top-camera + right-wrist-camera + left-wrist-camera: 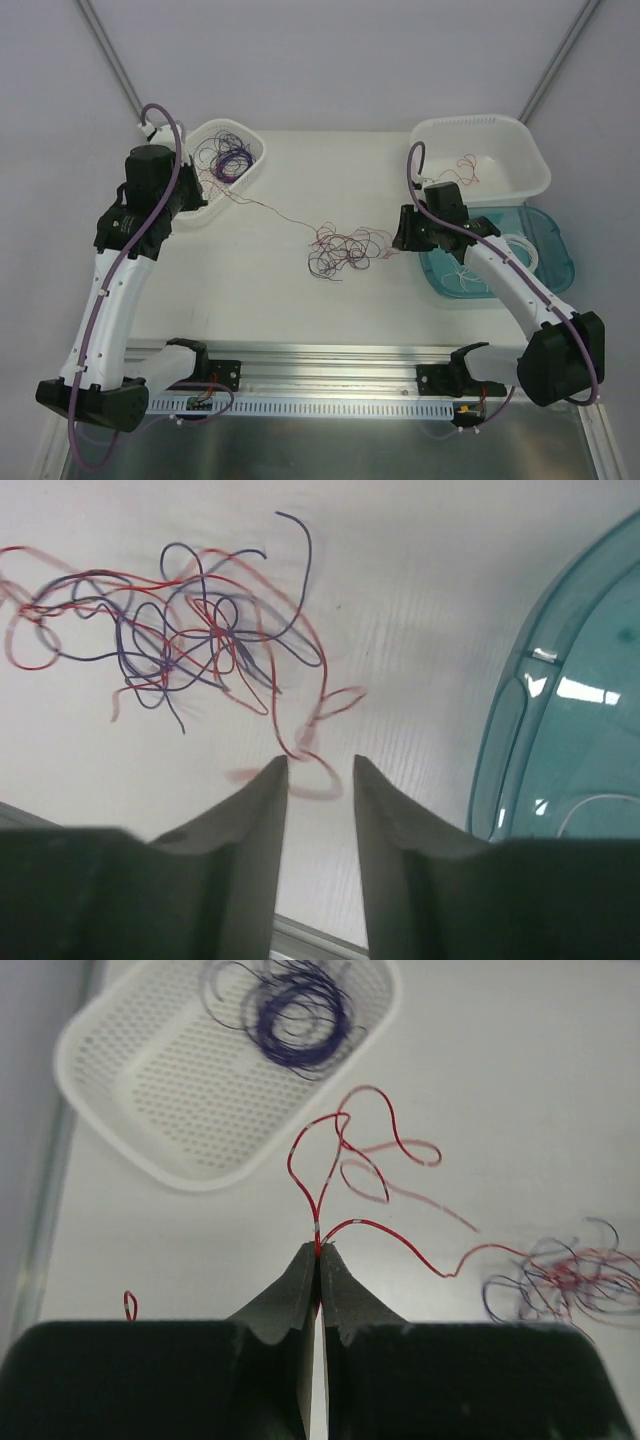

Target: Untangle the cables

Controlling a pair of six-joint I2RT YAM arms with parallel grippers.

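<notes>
1. On the near side of the tangle (345, 248), which lies loose on the table top (250, 300), bare surface runs back to the metal rail (330, 380). This is judged the best room for laying out freed strands.
2. Left of the tangle: the left gripper (318, 1255) has its jaws pressed together, pinching the red strand (385, 1228). The strand runs from the pinch rightward into the tangle, with looping slack above the tips.
3. Close on the tangle's right: the right gripper (318, 765) has its jaws spread and holds nothing. A red loop (350, 693) lies just beyond the tips; contact cannot be told.
4. The tangle itself: red and dark purple cables, hair-thin, in interlaced curls. They are judged nearly weightless, limp yet springy, prone to snag and to slip from a loose pinch. Take hold at a free end or an outlying loop, not the knotted centre. Draw slowly, since a hard tug would likely tighten crossings or drag the whole mass.
5. Further right of the tangle: the teal tray (555, 250). Its wall hems in the right arm on that side.
6. Beyond the tangle to the left: the white basket (255, 150), with a coil of purple cables (300, 1025) inside. Its rim could catch the red strand.
7. Beyond the tangle to the right: the white tub (520, 175), with a few thin strands inside.
</notes>
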